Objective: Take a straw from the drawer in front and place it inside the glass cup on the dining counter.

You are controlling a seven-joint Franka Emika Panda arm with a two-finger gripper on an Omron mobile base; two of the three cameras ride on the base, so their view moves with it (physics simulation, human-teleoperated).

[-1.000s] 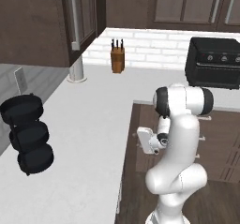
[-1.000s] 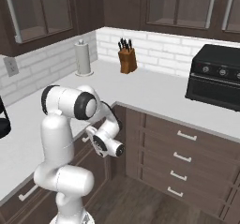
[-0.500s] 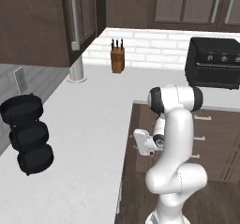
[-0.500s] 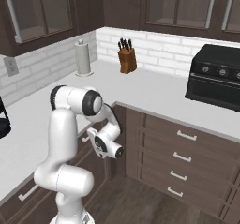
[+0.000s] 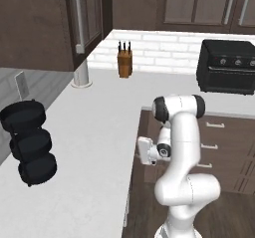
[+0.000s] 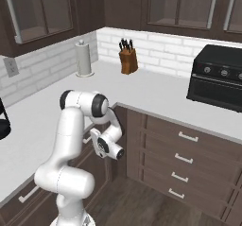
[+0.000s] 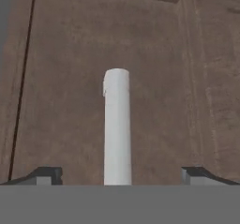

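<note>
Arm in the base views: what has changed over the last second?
The arm's shoulder swung toward the counter edge, bringing the hand nearer the drawer front. Its fingertips stand spread either side of the silver handle, nothing gripped. The knife block, paper towel roll and toaster oven stayed put.

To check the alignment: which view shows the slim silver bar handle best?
Hand view: the slim silver bar handle stands close, centred between the open fingers, on the dark brown wood front. In both base views the white robot arm blocks it.
</note>
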